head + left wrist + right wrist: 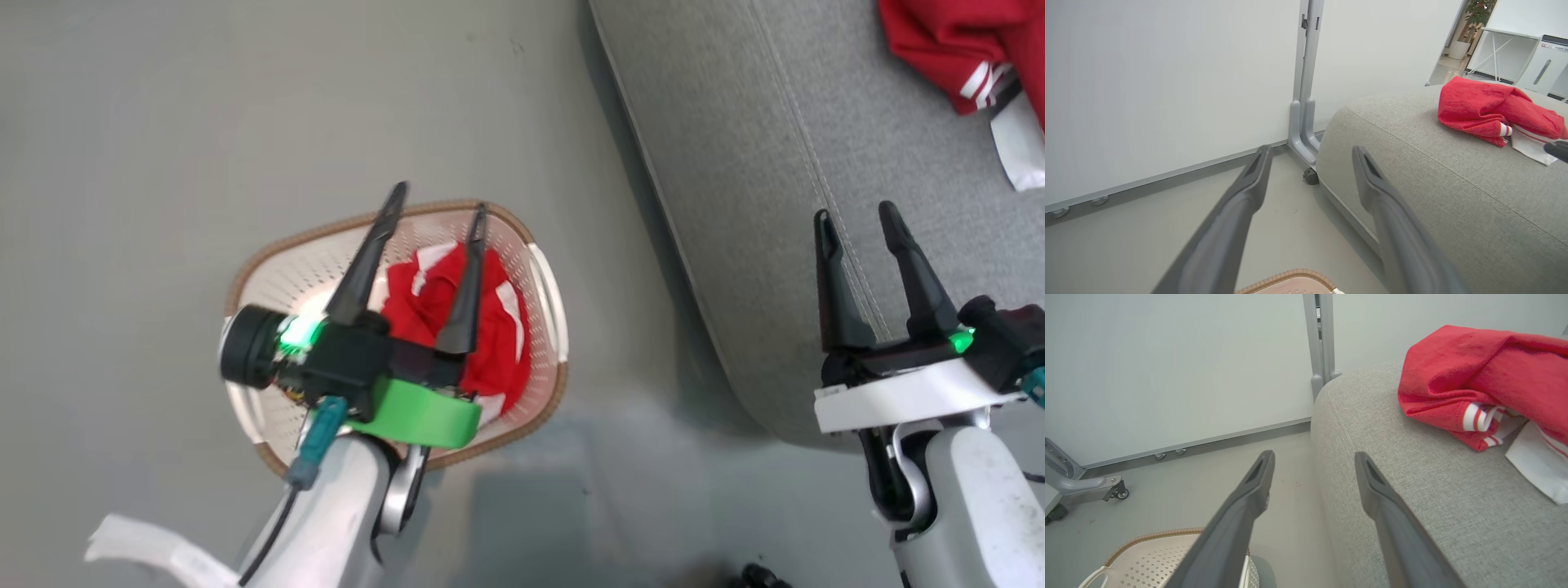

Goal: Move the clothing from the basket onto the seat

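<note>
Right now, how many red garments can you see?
2. One red garment lies in the basket; the other garment lies on the seat. More may hide under the basket one.

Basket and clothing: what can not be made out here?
- Head view: the left gripper and its wrist hide the basket's near side.
- Head view: the clothing in the basket is bunched under the fingers; number of garments unclear.
- Head view: on the seat, the other clothing is cut off by the top and right edges.
- Left wrist view: the bottom edge cuts off most of the basket.
</note>
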You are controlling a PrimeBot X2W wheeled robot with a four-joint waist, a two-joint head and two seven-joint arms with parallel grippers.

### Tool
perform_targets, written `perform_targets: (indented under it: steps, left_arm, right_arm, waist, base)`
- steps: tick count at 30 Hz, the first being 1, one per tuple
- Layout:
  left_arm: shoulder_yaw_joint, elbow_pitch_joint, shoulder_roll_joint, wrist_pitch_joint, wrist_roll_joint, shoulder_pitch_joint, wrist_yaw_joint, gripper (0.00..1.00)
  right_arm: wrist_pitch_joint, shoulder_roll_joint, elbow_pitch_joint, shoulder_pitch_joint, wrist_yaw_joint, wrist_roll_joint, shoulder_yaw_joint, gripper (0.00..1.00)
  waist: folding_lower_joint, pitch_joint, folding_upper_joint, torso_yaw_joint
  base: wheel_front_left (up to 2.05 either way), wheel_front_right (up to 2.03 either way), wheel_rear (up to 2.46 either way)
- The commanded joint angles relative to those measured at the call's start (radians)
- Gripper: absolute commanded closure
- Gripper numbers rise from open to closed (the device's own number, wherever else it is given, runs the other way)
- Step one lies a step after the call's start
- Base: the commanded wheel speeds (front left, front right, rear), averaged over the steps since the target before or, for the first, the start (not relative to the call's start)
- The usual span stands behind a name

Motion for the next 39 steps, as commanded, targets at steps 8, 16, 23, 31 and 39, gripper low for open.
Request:
perform_targets:
  steps: [8, 16, 23, 31, 39]
  left_arm:
    - [0.182, -0.032, -0.036, 0.0, 0.002, 0.182, -0.022, 0.0]
    - [0.274, -0.067, -0.049, 0.0, 0.026, 0.375, -0.029, 0.0]
    - [0.296, -0.087, -0.05, 0.0, -0.003, 0.495, -0.032, 0.0]
    - [0.312, -0.093, -0.05, 0.0, 0.004, 0.583, -0.037, 0.0]
    - [0.302, -0.081, -0.05, 0.0, 0.005, 0.618, -0.054, 0.0]
  right_arm:
    - [-0.002, -0.012, -0.014, 0.066, -0.001, -0.013, 0.074, 0.0]
    - [-0.002, 0.003, 0.004, 0.188, -0.001, -0.022, 0.098, 0.0]
    - [-0.002, 0.008, 0.01, 0.291, -0.001, -0.054, 0.096, 0.0]
    - [-0.002, 0.005, 0.01, 0.364, -0.001, -0.087, 0.11, 0.0]
    - [-0.002, 0.011, 0.009, 0.382, -0.001, -0.091, 0.114, 0.0]
  waist:
    - [0.0, -0.266, 0.0018, 0.161]
    - [0.0, -0.445, 0.0018, 0.164]
    - [0.0, -0.523, 0.0018, 0.149]
    - [0.0, -0.559, 0.0018, 0.133]
    - [0.0, -0.573, 0.0018, 0.129]
  base:
    - [0.0, 0.0, 0.0]
    - [0.0, 0.0, 0.0]
    - [0.0, 0.0, 0.0]
    - [0.0, 0.0, 0.0]
    - [0.0, 0.0, 0.0]
